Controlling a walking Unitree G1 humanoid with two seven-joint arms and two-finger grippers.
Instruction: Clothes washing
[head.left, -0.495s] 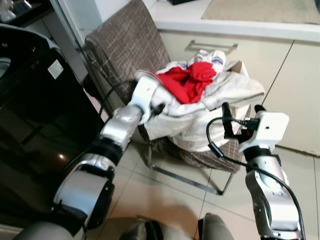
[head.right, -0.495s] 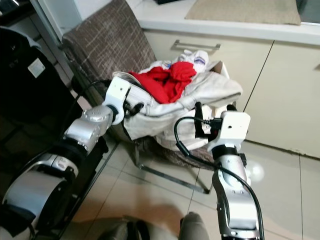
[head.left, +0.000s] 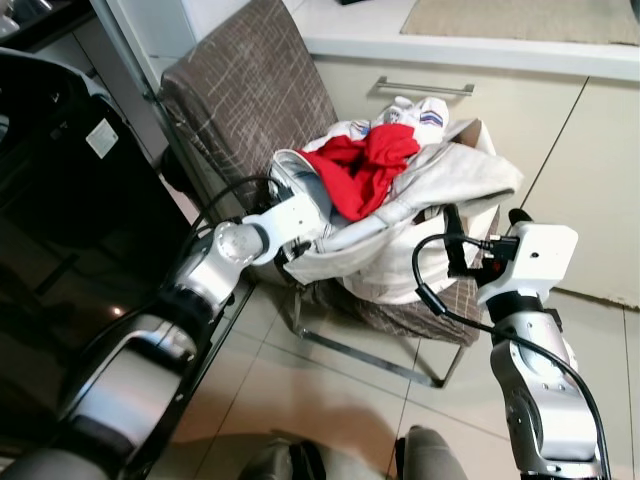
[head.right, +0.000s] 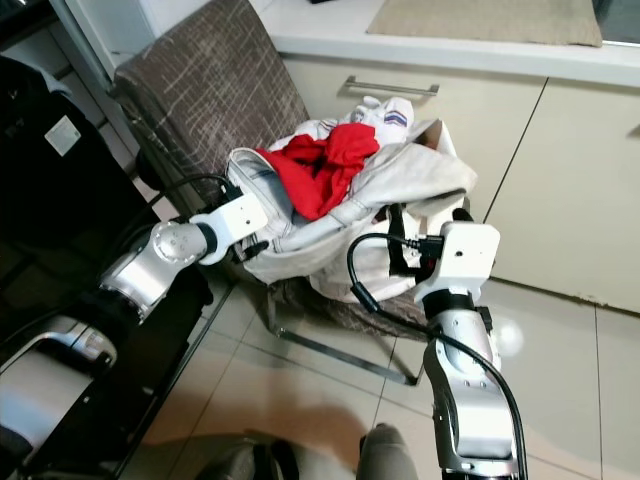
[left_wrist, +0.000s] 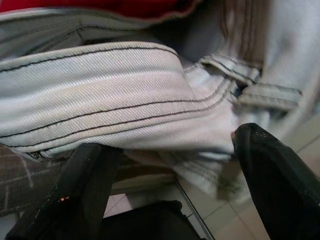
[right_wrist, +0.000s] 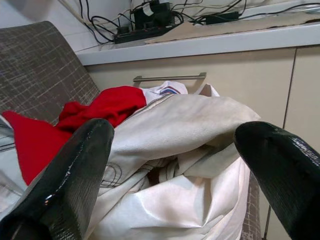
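A pile of clothes lies on the seat of a brown woven chair (head.left: 250, 90). A red garment (head.left: 365, 165) sits on top, a white striped piece (head.left: 420, 112) behind it, and a pale denim garment (head.left: 440, 180) wraps around them. My left gripper (left_wrist: 172, 150) is at the pile's left edge, open, with a thick fold of the pale denim (left_wrist: 100, 95) between its fingers. Its white wrist (head.left: 292, 215) sits over that edge. My right gripper (head.left: 485, 222) hovers open in front of the pile's right side, nothing between its fingers (right_wrist: 65, 185).
A black washing machine (head.left: 60, 200) stands close on the left. Beige cabinets with a metal handle (head.left: 425, 88) and a counter run behind the chair. The chair's metal leg frame (head.left: 370, 360) rests on the tiled floor (head.left: 330, 410).
My left gripper has dropped lower and turned at the pile's left edge, and the pale denim fold now lies at its fingertips. The right arm has stayed put.
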